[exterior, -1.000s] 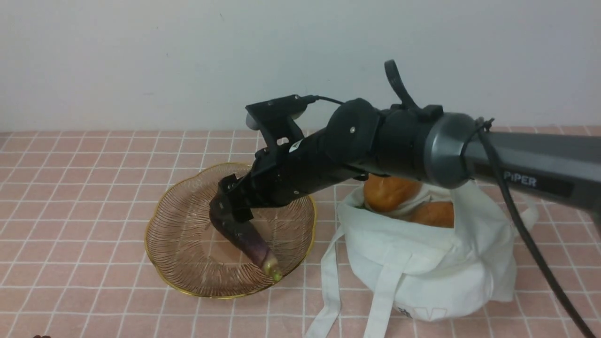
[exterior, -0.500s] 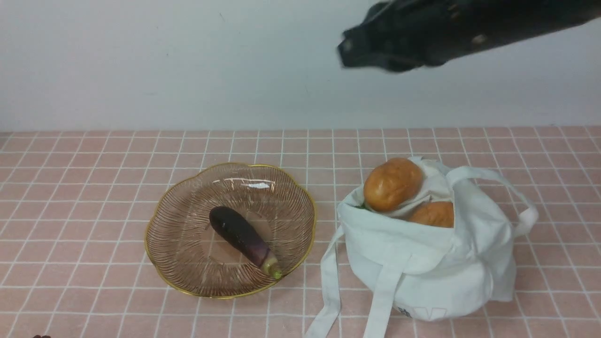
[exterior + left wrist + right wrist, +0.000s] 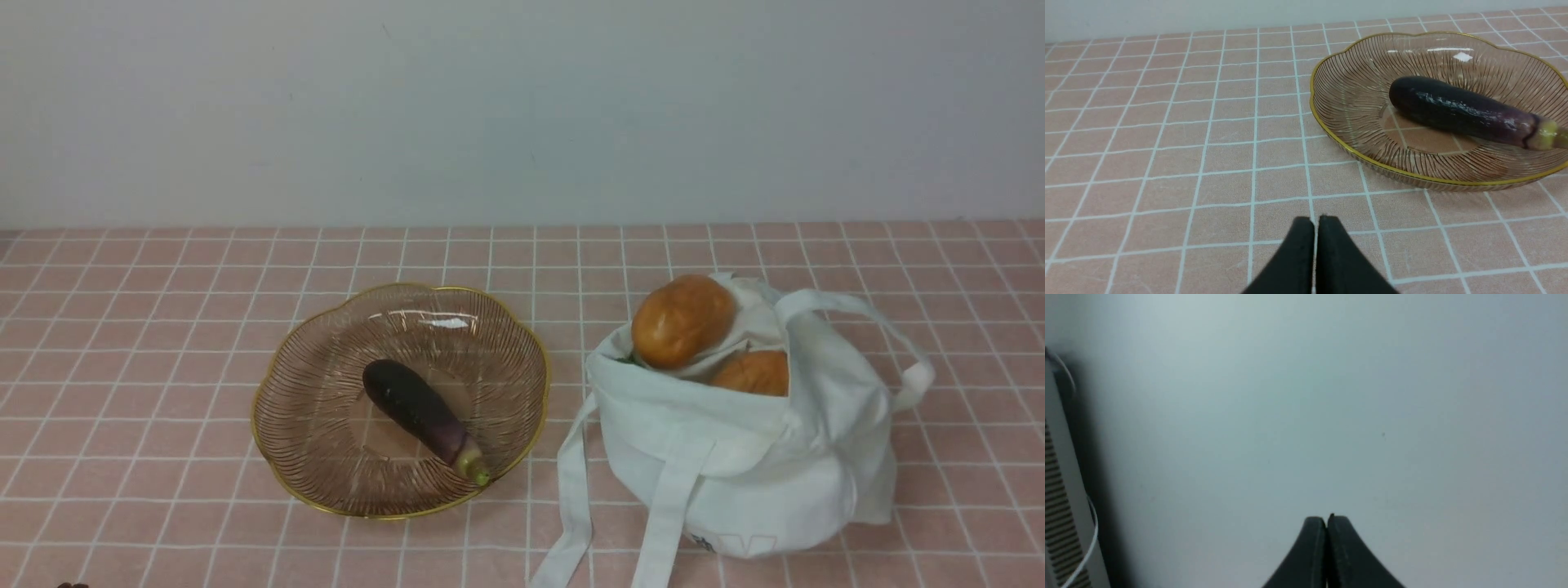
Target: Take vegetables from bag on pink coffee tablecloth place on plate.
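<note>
One eggplant (image 3: 420,412) lay slantwise in the ribbed glass plate (image 3: 314,425), green stem tip against the near rim, dark end toward the middle. White tote bag (image 3: 735,474) stood just right of the plate, not touching; two orange-brown buns (image 3: 682,320) crowded its mouth. Pink grid tablecloth (image 3: 147,327) under all. Neither arm showed from the front. Left gripper (image 3: 1316,222): jaws pressed together, holding nothing, low over the cloth near the plate's rim. Right gripper (image 3: 1327,520): likewise closed and empty, aimed at blank wall (image 3: 1306,396). Placement looked finished to me. If another vegetable sat under the buns (hidden, could not tell), the reach should enter from above, jaws spread, clear of the straps (image 3: 571,506) and the gold rim.
</note>
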Robot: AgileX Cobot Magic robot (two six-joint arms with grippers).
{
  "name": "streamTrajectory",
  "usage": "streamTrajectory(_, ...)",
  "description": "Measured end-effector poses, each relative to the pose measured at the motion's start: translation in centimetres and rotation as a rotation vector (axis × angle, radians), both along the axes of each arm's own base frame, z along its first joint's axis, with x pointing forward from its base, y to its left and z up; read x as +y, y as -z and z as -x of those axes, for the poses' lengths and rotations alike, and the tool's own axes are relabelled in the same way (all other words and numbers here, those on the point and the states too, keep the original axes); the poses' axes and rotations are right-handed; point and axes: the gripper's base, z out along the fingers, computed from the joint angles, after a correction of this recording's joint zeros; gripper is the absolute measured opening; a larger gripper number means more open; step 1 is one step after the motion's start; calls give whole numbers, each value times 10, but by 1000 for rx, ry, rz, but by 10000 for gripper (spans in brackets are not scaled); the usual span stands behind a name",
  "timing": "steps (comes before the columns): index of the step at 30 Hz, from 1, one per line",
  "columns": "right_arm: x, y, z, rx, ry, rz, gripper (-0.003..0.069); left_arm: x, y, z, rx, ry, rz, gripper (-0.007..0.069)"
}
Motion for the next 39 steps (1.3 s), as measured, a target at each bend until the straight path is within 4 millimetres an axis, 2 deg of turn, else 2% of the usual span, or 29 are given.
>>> streamTrajectory(1,-4,11,8,-30,-4,-29,-12,0,0,0,0,0,0,-6)
streamTrajectory(2,-4,11,8,-30,-4,-29,-12,0,0,0,0,0,0,-6)
streamTrajectory(3,-7,27,14,-65,-4,-52,-12,0,0,0,0,0,0,-6)
streamTrajectory(8,-2,58,2,-7,6,-15,-12,0,0,0,0,0,0,-6)
streamTrajectory(19,-1,64,-2,15,19,15,-12,0,0,0,0,0,0,-6)
streamTrajectory(27,0,76,-7,51,123,144,-12,0,0,0,0,0,0,-6)
streamTrajectory(32,1,116,-25,181,325,218,-12,0,0,0,0,0,0,-6)
streamTrajectory(33,0,140,-34,256,399,240,-12,0,0,0,0,0,0,-6)
streamTrajectory(34,0,143,-34,262,406,242,-12,0,0,0,0,0,0,-6)
streamTrajectory(37,-3,195,-47,399,497,270,-12,0,0,0,0,0,0,-6)
streamTrajectory(39,-4,214,-49,456,507,283,-12,0,0,0,0,0,0,-6)
